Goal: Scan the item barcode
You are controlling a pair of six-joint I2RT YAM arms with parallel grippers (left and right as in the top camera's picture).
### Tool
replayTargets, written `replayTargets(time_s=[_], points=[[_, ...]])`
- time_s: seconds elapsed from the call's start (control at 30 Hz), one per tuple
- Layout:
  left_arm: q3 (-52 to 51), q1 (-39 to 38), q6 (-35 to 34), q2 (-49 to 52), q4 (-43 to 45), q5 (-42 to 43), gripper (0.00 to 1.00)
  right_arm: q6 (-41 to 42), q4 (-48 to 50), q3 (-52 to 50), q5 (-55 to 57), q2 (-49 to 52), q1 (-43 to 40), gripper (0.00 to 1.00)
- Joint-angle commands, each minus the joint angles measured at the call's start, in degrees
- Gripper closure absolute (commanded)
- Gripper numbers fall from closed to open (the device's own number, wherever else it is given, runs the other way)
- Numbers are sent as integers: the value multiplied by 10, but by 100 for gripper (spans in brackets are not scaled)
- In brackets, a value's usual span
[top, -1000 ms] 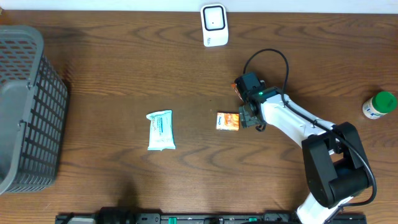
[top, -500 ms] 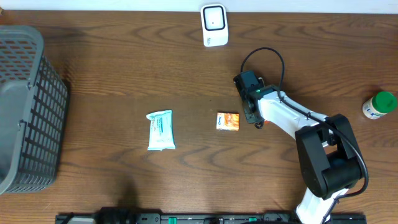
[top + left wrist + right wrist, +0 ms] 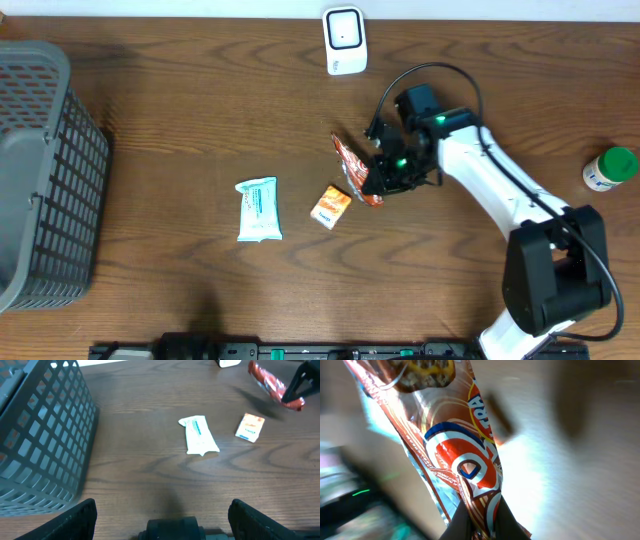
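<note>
My right arm (image 3: 490,175) wears glossy white shells along its links, with bulky black joints (image 3: 550,285) nearer its base. A thin black cable (image 3: 431,67) arcs over its black wrist, where I see a small green light (image 3: 438,121). The left pincer (image 3: 162,505) shows two matte black fingers (image 3: 75,520) and a black housing (image 3: 172,527) between them.
</note>
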Motion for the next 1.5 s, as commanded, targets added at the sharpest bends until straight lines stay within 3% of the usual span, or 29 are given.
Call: replayTargets(time_s=[0.0,0.07,0.13,0.23,0.33,0.37,0.57,0.87,1.03,1.27,1.47], points=[[0,-2,5,-1,-1,-5,16,-30,26,-29,-242,13,-22,99],[0,-2,5,-1,-1,-5,16,-31,73,-57,-313,31,-29,98],[0,-2,5,-1,-1,-5,16,-17,123,-85,-357,60,-37,69],[0,-2,5,-1,-1,-5,16,13,176,-102,-391,107,-51,32],[0,-2,5,-1,-1,-5,16,36,181,-98,-371,128,-72,7],[0,-2,5,-1,-1,-5,16,36,177,-96,-353,125,-78,5],[0,-2,5,-1,-1,-5,16,60,138,-63,-172,59,-88,2],[0,-2,5,-1,-1,-5,16,104,203,-57,-133,-7,-59,1],[0,-2,5,-1,-1,-5,16,104,209,-57,-14,-2,-12,1],[0,-2,5,-1,-1,-5,16,-26,164,-57,201,-2,106,1],[0,-2,5,-1,-1,-5,16,-79,158,-58,422,3,192,1]])
